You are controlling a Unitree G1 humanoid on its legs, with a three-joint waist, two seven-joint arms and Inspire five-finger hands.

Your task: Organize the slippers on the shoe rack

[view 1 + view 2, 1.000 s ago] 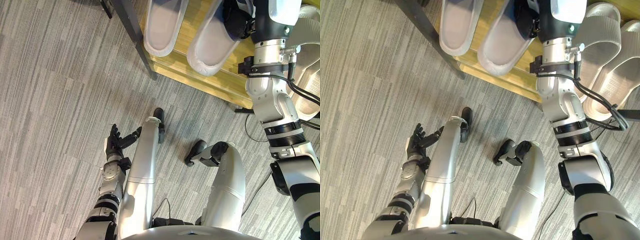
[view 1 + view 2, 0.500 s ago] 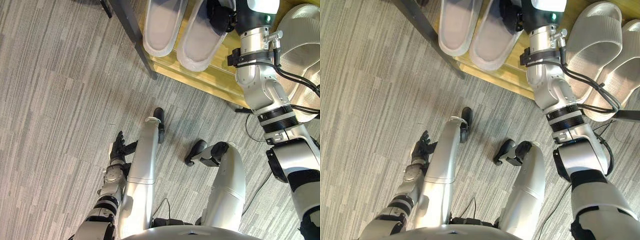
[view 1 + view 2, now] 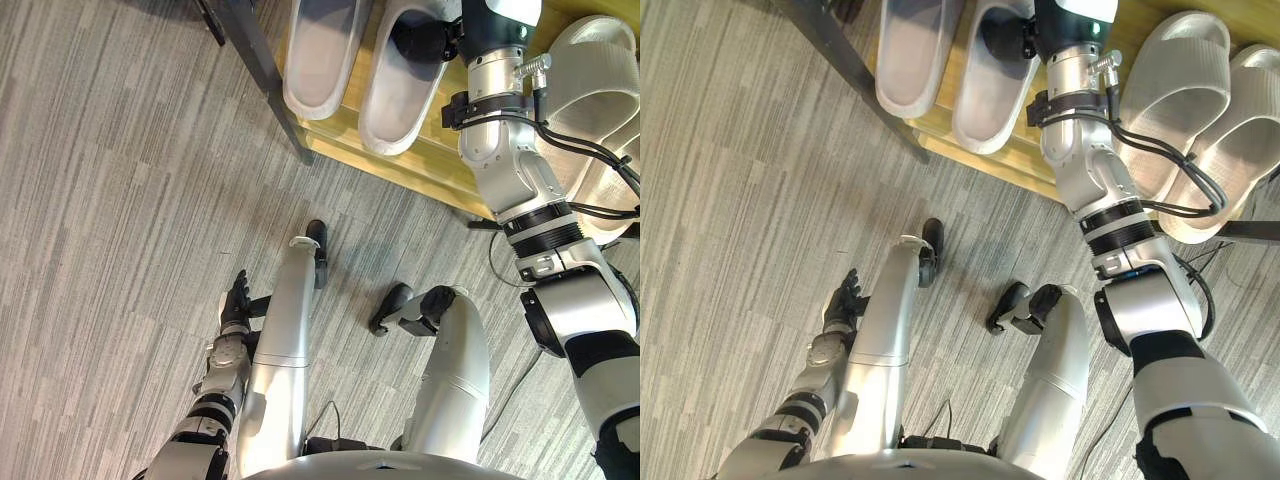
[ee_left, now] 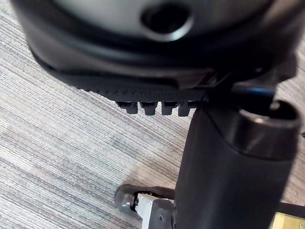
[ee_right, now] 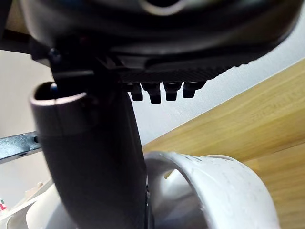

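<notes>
Right hand (image 3: 425, 40) at slipper (image 3: 393, 102).

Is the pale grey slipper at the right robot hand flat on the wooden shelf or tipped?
Flat: the pale grey slipper lies sole-down on the wooden shelf beside its twin, right robot hand at its strap.

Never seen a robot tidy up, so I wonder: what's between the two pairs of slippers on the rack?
In the right eye view, the robot's right arm crosses that gap above bare wooden shelf, its robot hand at the left pair's nearer slipper.
</notes>
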